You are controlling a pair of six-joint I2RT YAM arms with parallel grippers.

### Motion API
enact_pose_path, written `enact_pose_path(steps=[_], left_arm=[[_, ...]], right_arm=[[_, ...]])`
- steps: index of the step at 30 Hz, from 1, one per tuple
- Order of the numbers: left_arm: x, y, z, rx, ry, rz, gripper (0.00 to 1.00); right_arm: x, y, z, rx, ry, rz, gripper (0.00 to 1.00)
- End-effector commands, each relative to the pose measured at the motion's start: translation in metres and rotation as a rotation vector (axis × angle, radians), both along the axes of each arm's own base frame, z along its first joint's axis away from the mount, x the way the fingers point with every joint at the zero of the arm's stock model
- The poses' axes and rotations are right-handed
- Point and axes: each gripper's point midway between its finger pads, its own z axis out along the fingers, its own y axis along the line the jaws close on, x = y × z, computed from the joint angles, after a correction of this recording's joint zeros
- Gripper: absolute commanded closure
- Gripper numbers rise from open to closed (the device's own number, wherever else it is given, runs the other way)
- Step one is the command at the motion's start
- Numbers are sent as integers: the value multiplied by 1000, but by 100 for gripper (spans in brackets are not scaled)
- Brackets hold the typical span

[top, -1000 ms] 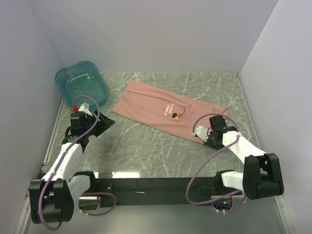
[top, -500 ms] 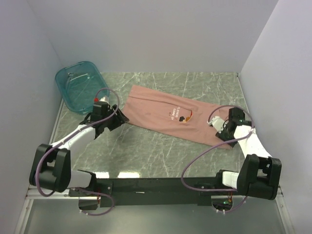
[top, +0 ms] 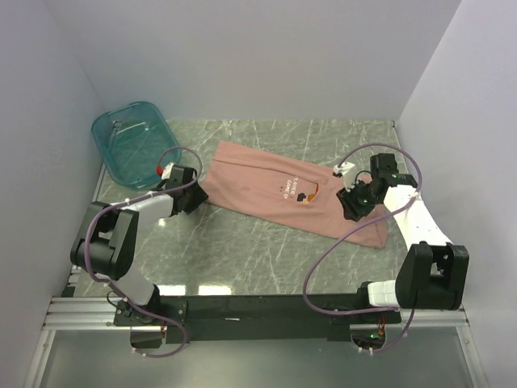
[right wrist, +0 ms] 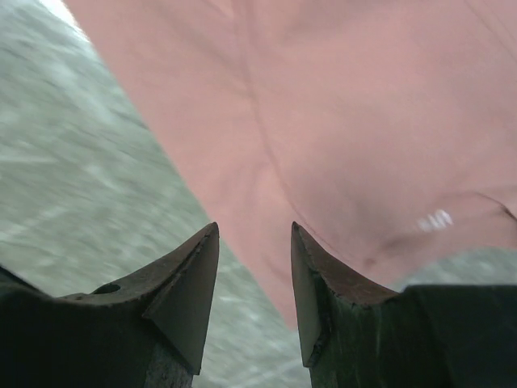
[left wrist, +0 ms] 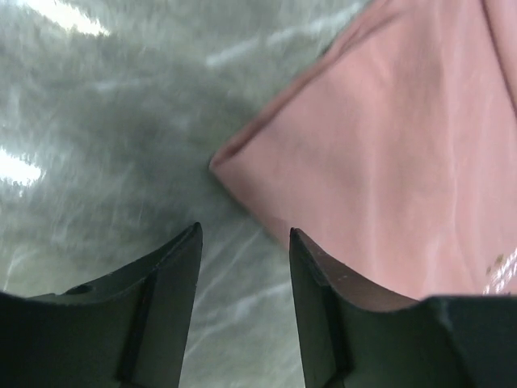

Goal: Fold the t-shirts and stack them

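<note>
The dusty-pink t-shirt [top: 266,184] lies flat as a long folded strip, slanting from back left to front right, with its chest graphic [top: 303,192] facing up. My left gripper [top: 196,200] is low at the strip's left corner; in the left wrist view the gripper [left wrist: 245,234] is open over bare table, with the t-shirt corner [left wrist: 242,166] just ahead of its fingertips. My right gripper [top: 353,204] hovers over the strip's right part. In the right wrist view that gripper [right wrist: 254,230] is open above the t-shirt [right wrist: 339,121], holding nothing.
A translucent teal tub [top: 133,145] stands at the back left corner of the marbled green table [top: 242,242]. White walls close in the back and both sides. Cables loop from both arms.
The right gripper dragged the t-shirt rightward, let go of its end, and moved back over the strip. The left gripper swung right to the t-shirt's left corner, its jaws narrowing a little.
</note>
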Motion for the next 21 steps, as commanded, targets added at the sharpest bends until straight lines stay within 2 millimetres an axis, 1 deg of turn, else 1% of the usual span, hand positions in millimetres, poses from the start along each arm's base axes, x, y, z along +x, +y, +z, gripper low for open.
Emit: enact_pose_path(steps=[1,3,4,5,6,10,11,13,14,15,18,19,20,21], left_arm=[[18,10,2,34,-24,100,49],[21,11,-5,40,-16,108,51],[24,11,-6,46,-14,110,51],[25,11,-12,54,0,108,53],[25,10,-14,56,7,104,54],[29,10,-25,66,26,106,66],[28,10,-30,68,36,103,74],[27,7,-34,68,47,83,86],[26,6,-35,63,52,78,97],[24,6,-35,61,54,74,100],[7,8,-30,53,58,73,100],[-8,12,-36,57,84,80,100],[-16,13,-26,47,74,82,100],[-26,15,-25,43,80,84,100]], right_arm=[[8,32,19,152,-15,-22,52],[9,38,20,181,-7,-20,52],[9,39,20,186,-5,-21,52],[9,39,20,190,-5,-24,52],[9,39,20,190,-7,-23,52],[7,40,21,196,-17,-22,52],[7,41,22,199,-21,-22,52],[6,43,23,207,-22,-18,52],[6,42,23,207,-22,-20,52],[6,42,23,208,-23,-21,52],[8,42,20,206,-21,-28,52],[9,42,20,207,-23,-30,52],[10,41,21,208,-26,-37,52],[12,41,21,209,-34,-40,52]])
